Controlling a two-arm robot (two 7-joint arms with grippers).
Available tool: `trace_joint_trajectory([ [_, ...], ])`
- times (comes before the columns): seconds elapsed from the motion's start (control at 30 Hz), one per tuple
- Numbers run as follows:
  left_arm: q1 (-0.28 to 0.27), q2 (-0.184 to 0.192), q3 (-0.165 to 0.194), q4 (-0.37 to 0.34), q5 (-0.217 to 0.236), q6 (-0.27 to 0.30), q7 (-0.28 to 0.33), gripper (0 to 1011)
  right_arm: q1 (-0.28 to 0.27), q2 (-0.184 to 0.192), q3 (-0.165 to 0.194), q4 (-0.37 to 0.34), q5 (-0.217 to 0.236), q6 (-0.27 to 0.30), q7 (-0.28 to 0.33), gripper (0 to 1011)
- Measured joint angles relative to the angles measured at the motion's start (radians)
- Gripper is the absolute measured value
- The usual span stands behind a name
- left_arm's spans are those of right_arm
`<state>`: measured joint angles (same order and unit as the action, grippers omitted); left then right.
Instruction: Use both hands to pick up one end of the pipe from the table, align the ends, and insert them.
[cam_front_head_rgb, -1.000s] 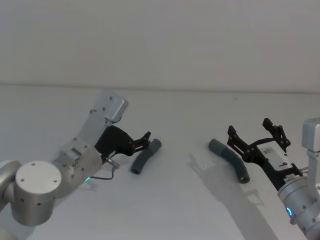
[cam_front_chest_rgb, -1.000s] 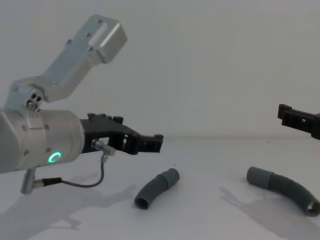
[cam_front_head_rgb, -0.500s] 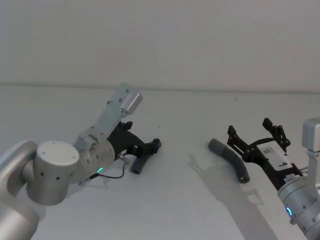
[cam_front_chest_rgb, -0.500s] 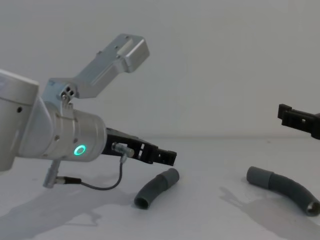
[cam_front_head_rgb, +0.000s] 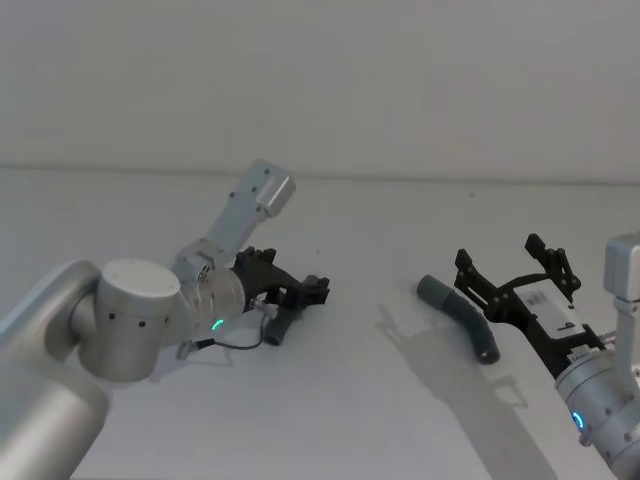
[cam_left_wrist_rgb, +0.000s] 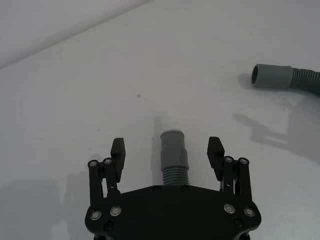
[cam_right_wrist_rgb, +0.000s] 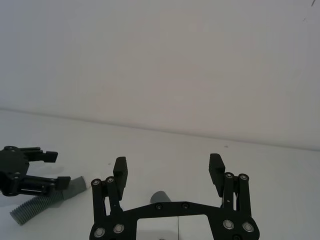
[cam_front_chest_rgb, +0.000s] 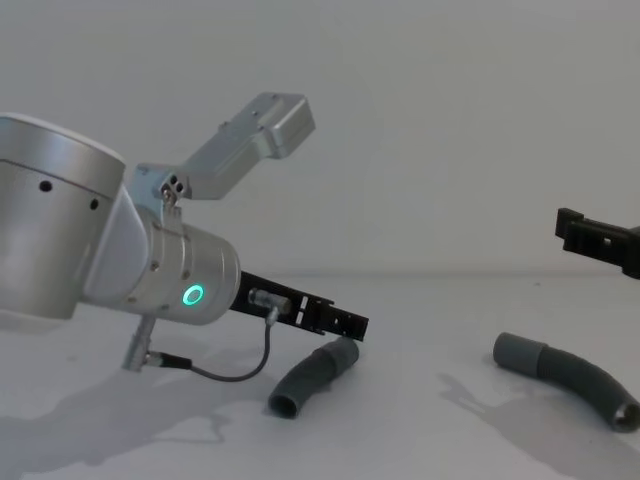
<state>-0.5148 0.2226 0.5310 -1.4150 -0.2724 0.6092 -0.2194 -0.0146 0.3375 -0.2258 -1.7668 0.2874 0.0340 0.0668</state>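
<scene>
Finds the left gripper (cam_left_wrist_rgb: 167, 146) low over the desk (cam_front_head_rgb: 350, 420) at the shorter pipe piece (cam_front_chest_rgb: 305, 380), jaws wide and straddling that piece's smooth cuff (cam_left_wrist_rgb: 173, 142) with a gap on each side. Finds the longer pipe piece (cam_front_head_rgb: 462, 315) lying flat well to the right of the shorter piece, cuff end turned toward it. Notes the right gripper (cam_front_head_rgb: 498, 252) farther still to the right of the shorter piece, raised off the desk, jaws wide and holding nothing.

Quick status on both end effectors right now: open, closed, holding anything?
Left end effector: open, straddling the left pipe piece's cuff, not clamped on it.
Right end effector: open, holding nothing.
</scene>
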Motion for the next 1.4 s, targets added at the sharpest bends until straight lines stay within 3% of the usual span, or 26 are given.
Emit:
trace_joint_trajectory([
  [0.6,-0.047,-0.044,-0.002,0.104,0.002,0.025,-0.020,1001,0.000,0.000,0.000,0.000,0.000,0.000,0.000,1001],
  [1.4,-0.062,-0.058,0.009,0.145,0.031,0.034,-0.041,1001,0.000,0.000,0.000,0.000,0.000,0.000,0.000,1001],
])
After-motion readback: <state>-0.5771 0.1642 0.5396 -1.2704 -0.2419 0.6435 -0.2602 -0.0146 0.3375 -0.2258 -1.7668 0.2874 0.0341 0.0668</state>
